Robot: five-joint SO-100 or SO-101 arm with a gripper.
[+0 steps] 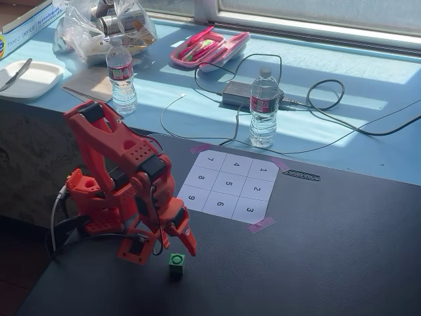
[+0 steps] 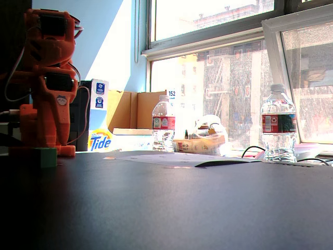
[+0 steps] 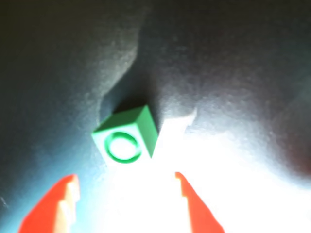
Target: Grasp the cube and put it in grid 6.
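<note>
Gripper (image 3: 124,204) jaws apart, hovering near cube (image 1: 175,263), no contact. Sheet cell "6" (image 1: 220,204) vacant. Box w/ "Tide" logo (image 2: 100,141) behind.

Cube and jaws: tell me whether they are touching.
Apart. The wrist view shows the cube on the dark table ahead of the open gripper, with bare surface between it and both jaws.

Smooth green plastic cube (image 3: 127,137) on a matt dark table (image 1: 329,263), orange plastic claw (image 3: 124,204), white paper sheet (image 1: 227,185)
</note>
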